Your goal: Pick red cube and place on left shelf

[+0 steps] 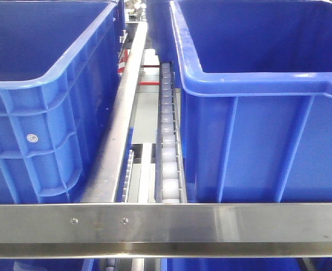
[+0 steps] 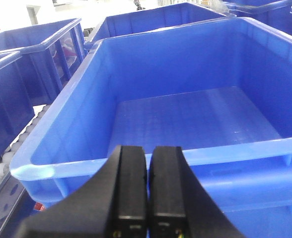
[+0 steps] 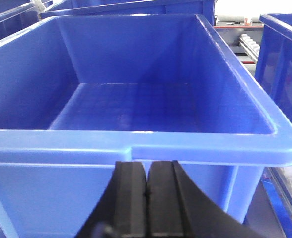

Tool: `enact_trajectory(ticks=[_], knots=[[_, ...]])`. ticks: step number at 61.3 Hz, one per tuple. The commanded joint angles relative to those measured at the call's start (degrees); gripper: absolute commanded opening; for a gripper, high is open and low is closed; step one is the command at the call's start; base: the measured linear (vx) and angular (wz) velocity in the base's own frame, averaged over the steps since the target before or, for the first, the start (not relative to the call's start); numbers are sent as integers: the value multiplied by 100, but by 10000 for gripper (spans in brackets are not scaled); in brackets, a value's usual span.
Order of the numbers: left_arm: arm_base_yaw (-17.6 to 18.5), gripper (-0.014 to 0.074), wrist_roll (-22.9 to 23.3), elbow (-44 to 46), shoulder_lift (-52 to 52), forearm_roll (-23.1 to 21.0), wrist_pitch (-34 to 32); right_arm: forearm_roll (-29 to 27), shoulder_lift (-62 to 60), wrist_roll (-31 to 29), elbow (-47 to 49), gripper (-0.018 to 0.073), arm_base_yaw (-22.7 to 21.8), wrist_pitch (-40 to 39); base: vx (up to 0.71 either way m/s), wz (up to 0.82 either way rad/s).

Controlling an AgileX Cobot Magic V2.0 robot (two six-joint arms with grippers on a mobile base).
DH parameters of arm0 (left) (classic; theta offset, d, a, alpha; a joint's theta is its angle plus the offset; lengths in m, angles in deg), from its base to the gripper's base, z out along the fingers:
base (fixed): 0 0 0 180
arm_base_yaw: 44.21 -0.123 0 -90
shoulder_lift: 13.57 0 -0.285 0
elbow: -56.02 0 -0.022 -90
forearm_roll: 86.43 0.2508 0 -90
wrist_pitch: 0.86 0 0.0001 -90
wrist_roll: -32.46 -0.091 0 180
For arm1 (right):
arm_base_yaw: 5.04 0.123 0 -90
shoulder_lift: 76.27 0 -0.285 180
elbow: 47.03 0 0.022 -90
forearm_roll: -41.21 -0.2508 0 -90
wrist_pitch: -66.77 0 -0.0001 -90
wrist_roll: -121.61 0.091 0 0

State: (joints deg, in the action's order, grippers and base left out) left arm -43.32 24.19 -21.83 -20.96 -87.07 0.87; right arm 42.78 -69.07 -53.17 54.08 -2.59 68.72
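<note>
Two big blue crates fill the front view, left crate (image 1: 42,107) and right crate (image 1: 262,124), both sitting just behind the shelf (image 1: 166,228) rail, that flat steel bar running across the bottom with two screws (image 1: 98,221) left of its middle. Between the crates, a white roller track (image 1: 167,147) runs back from the rail, with a steel divider (image 1: 118,130) slanting along beside it on the left crate's side. Over to the left wrist camera: the left gripper (image 2: 147,198) hangs just in front of a crate's near rim, its two black fingers (image 2: 128,188) slightly apart with only a small gap between them, nothing clamped. That crate (image 2: 195,119) shows a bare smooth floor, and more blue crates stand beyond it and to its left, with white rollers (image 2: 2,161) peeking out low at the left edge. Right wrist camera now: the right gripper (image 3: 147,198) sits just in front of another crate (image 3: 136,89), fingers (image 3: 131,198) closed flat against each other and holding nothing. Rollers show at the far right of that crate too. As for the red cube, it appears in none of the three views, so I cannot tell where it is.
</note>
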Motion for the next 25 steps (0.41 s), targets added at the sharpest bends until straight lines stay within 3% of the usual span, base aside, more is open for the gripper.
enact_trajectory(ticks=[1,25], knots=[[31,106,-3,-126,-40,-27,-520,53,-103,-44,141,55,-28,-560,0,0],[31,106,-3,-126,-40,-27,-520,53,-103,-44,141,55,-28,-560,0,0]])
